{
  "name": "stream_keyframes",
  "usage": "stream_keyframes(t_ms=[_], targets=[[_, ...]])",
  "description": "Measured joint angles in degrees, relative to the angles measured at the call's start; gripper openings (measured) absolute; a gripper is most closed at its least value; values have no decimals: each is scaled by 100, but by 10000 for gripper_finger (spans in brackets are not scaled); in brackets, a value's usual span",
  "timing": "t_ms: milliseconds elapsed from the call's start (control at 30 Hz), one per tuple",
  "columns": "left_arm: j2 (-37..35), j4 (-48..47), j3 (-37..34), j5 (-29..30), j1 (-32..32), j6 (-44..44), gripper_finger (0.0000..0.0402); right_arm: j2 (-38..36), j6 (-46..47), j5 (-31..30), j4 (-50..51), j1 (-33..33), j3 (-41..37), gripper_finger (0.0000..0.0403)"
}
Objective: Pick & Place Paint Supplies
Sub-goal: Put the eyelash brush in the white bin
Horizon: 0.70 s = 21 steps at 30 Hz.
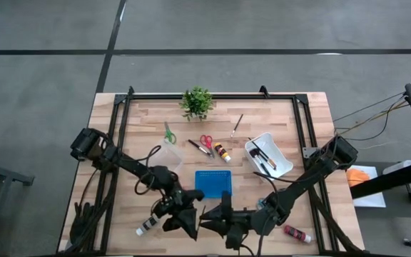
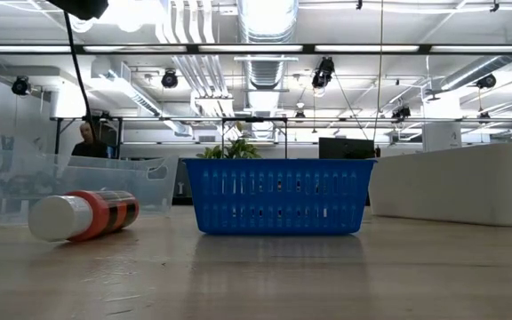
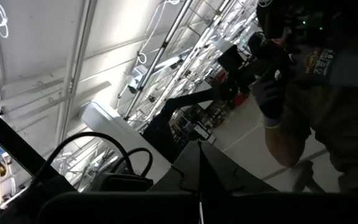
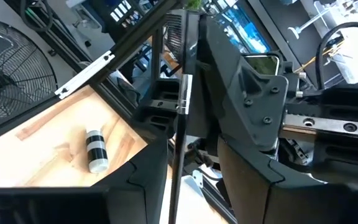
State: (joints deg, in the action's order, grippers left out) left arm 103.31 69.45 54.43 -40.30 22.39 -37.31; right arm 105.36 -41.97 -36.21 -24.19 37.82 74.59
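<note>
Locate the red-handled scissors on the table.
In the high view, the red-handled scissors lie mid-table, between a brush and a paint bottle, beyond the blue basket.

Grey floor (image 1: 41, 93) crossed by dark seams around the pale wooden desk (image 1: 148, 114). Overhead, silver ducts (image 2: 265, 36), pipes and bright strip lights (image 2: 194, 48). Behind, white cabinets (image 2: 452, 182); a person (image 2: 85, 142) far back.
</note>
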Motion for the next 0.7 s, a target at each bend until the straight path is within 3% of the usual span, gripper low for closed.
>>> stream_keyframes(t_ms=[467, 700], targets=[[-7, 7, 134, -266, 0, -17, 2, -27, 284, 67, 169, -11, -2, 141], [-7, -1163, 523, -738, -26, -156, 2, -103, 622, 610, 289, -109, -2, 141]])
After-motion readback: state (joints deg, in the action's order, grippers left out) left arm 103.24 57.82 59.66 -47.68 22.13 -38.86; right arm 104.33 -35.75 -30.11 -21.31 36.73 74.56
